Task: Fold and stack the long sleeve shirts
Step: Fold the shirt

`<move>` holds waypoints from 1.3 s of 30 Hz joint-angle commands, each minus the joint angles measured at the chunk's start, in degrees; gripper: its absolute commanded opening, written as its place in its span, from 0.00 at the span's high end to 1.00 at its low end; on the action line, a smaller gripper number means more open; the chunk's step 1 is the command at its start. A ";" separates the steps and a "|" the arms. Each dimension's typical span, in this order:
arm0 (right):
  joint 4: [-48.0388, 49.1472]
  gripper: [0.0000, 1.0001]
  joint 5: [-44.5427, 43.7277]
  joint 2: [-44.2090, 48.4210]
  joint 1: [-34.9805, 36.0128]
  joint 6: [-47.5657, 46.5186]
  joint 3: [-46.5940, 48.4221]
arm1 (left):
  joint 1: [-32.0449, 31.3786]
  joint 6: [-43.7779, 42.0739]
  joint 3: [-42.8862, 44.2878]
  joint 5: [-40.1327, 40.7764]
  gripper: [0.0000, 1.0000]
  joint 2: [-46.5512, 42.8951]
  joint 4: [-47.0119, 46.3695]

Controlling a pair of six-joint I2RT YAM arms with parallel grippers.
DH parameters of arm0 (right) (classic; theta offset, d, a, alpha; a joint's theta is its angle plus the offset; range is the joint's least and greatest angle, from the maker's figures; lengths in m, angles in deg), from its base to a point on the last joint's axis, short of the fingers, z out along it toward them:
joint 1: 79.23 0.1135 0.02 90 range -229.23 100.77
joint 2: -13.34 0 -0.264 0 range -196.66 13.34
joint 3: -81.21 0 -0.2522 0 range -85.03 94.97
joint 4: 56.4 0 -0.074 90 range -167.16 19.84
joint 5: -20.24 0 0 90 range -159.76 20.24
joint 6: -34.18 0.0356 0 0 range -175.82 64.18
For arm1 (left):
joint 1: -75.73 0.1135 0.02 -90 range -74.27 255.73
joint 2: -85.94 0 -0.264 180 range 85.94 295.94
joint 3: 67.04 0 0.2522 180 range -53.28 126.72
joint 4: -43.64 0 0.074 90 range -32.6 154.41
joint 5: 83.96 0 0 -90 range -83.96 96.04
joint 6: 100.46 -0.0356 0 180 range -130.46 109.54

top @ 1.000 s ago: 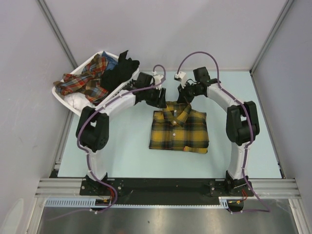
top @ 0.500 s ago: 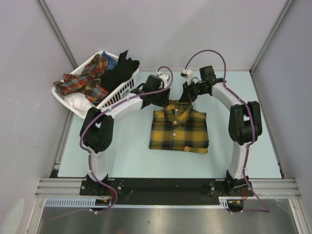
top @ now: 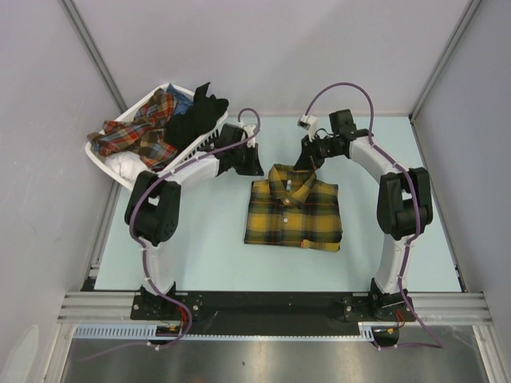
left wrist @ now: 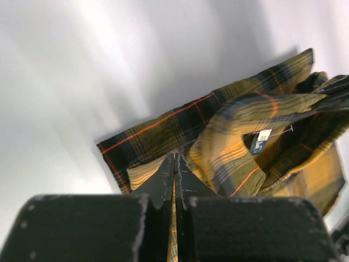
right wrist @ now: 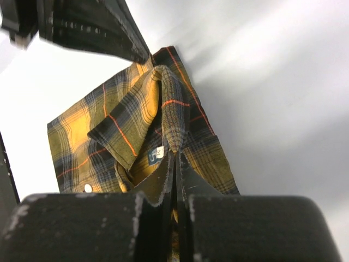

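Comparing with one second ago: left gripper (top: 255, 166), then released, now clenched empty off the shirt's (top: 292, 214) far-left corner; right gripper (top: 308, 163) still pinches the collar (top: 286, 177), toward the worktop's (top: 207, 235) far edge.

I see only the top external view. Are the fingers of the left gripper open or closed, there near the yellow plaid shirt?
Observer: Closed. In the left wrist view the left gripper has both tips pressed together, before the yellow plaid shirt.
Operator: And the other arm?
Observer: The right gripper is closed too, tips at the raised collar; whether cloth is pinched, I cannot tell.
Operator: Anything inside the collar?
Observer: A small blue and white label.
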 commanded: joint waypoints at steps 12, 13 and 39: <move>-1.69 1.00 6.51 3.63 -1.04 -4.68 0.25 | 4.02 -4.22 -3.07 -25.57 0.39 -2.56 -15.72; -1.86 1.00 6.68 3.72 -0.95 -4.94 0.25 | 4.02 -5.90 -2.19 -25.92 0.39 -2.30 -15.98; 3.58 0.93 -2.69 -0.32 0.01 -2.42 2.09 | 5.95 -14.54 1.06 -25.78 0.94 7.28 -19.86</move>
